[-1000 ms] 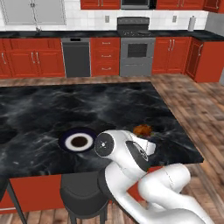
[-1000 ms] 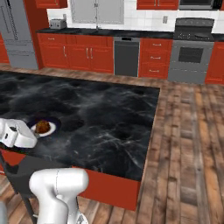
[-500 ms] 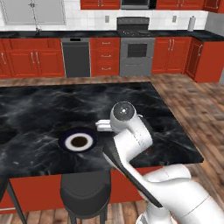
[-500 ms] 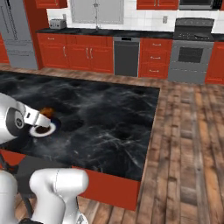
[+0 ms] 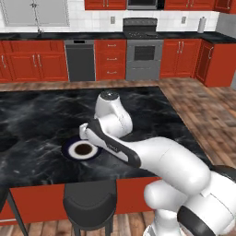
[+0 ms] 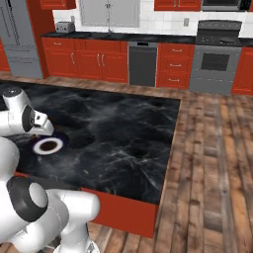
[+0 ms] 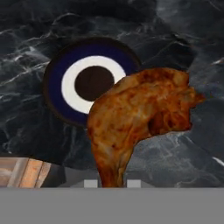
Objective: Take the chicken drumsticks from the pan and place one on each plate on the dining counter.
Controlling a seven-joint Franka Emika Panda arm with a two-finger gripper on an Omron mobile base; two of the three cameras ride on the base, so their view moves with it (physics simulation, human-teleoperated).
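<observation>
A golden-brown chicken drumstick (image 7: pixel 140 109) hangs in my gripper (image 7: pixel 112 183), which is shut on its thin end. Just behind it in the hand view lies a plate (image 7: pixel 89 81) with a navy rim, a white ring and a dark centre, nothing on it. The plate (image 5: pixel 82 149) rests near the front edge of the black marble dining counter (image 5: pixel 41 110). My gripper (image 5: pixel 86 132) hovers just above the plate's far right rim. From the right base view, the plate (image 6: pixel 48 146) sits under my hand (image 6: pixel 42 126). The pan and the other drumstick are out of view.
A black stool (image 5: pixel 90 203) stands below the counter's front edge. Red cabinets, a dishwasher (image 5: pixel 79 60) and a stove (image 5: pixel 143 50) line the far wall. Wooden floor (image 6: pixel 212 148) runs to the right of the counter (image 6: pixel 123 133).
The arm has swung left across the counter with the drumstick, from well right of the plate to right beside it. The plate has stayed put.
</observation>
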